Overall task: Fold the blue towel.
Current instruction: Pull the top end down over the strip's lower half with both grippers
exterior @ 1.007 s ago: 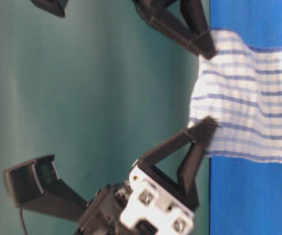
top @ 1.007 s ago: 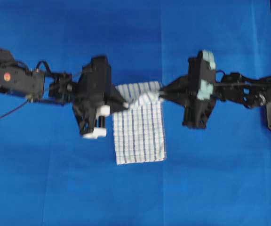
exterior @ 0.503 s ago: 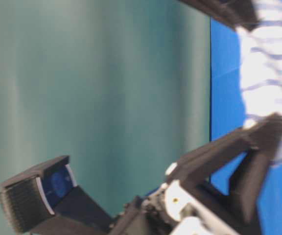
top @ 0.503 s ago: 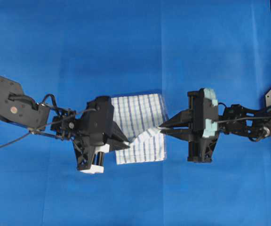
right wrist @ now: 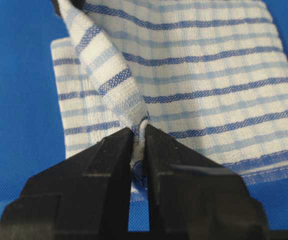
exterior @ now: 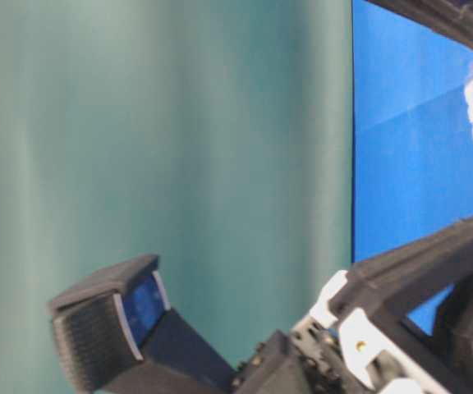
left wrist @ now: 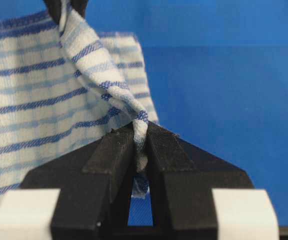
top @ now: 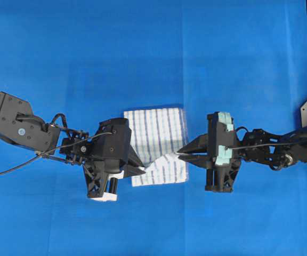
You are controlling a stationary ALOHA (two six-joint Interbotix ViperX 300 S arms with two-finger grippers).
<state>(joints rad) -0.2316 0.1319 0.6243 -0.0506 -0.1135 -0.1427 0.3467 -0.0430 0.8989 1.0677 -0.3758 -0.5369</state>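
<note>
Overhead view, fold midway: blue towel point(top: 156, 136) at frame centre, its raised edge pinched between closed left gripper point(top: 141, 172) and closed right gripper point(top: 180, 153), not yet laid down or released.

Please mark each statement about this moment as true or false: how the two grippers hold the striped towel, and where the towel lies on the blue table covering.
1. The left gripper is shut on an edge of the blue towel. True.
2. The right gripper is open and holds nothing. False: it is shut on the towel too.
3. The towel lies fully flat on the blue table covering. False: the held edge is lifted above the flat part.
4. The two grippers hold the towel from opposite sides. True.
5. The towel is plain white. False: it has blue stripes.
</note>
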